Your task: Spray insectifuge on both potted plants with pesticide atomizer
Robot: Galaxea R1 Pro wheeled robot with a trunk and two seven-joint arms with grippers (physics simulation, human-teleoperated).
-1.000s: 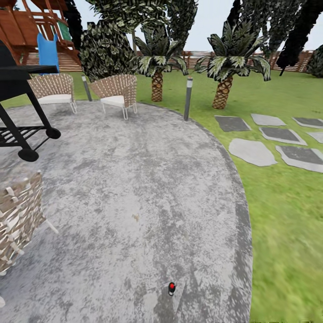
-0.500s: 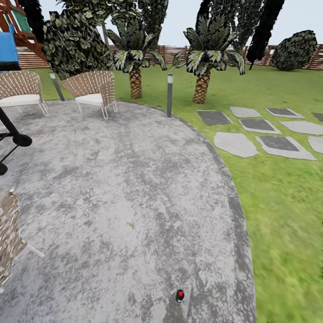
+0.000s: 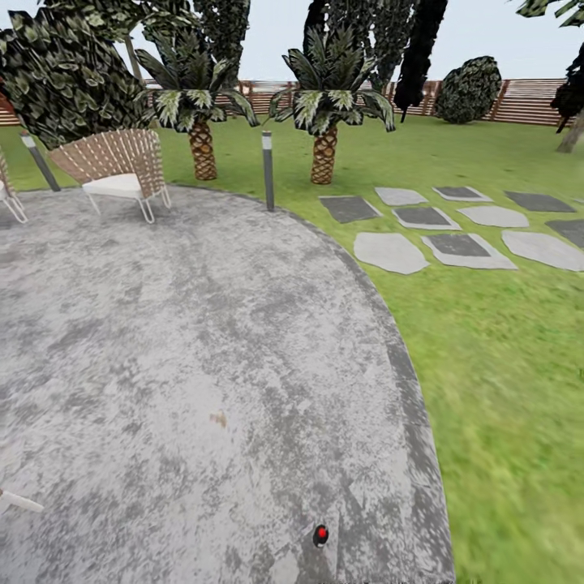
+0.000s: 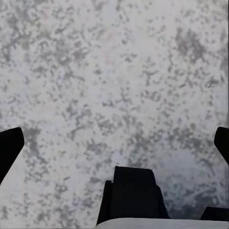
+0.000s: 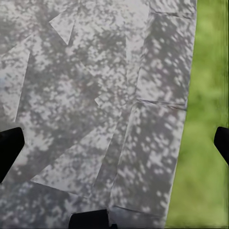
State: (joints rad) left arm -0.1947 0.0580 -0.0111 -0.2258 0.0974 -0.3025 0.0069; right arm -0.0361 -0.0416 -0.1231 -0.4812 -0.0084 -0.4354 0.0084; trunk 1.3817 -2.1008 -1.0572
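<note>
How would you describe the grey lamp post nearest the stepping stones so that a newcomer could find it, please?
Start at the round grey patio and follow its far edge to the lawn. The bollard lamp post stands there between two palms. Unlike their woven brown trunks, it is slim, smooth and pale-capped.

Ahead of you the round grey patio [image 3: 203, 349] lies open, with only a small dark knob with a red top [image 3: 321, 534] low near its right edge and a pale chair leg [image 3: 18, 502] poking in at the far left. At the patio's far rim stand a wicker chair [image 3: 118, 166], a grey lamp post [image 3: 267, 170] and a second post [image 3: 39, 161] beside the dark bush [image 3: 69, 73], with two palms [image 3: 324, 105] just behind on the lawn [image 3: 503, 365]. To your right the grass is open, crossed by flat stepping stones [image 3: 454, 235], with the fence [image 3: 519, 99] far back.
</note>
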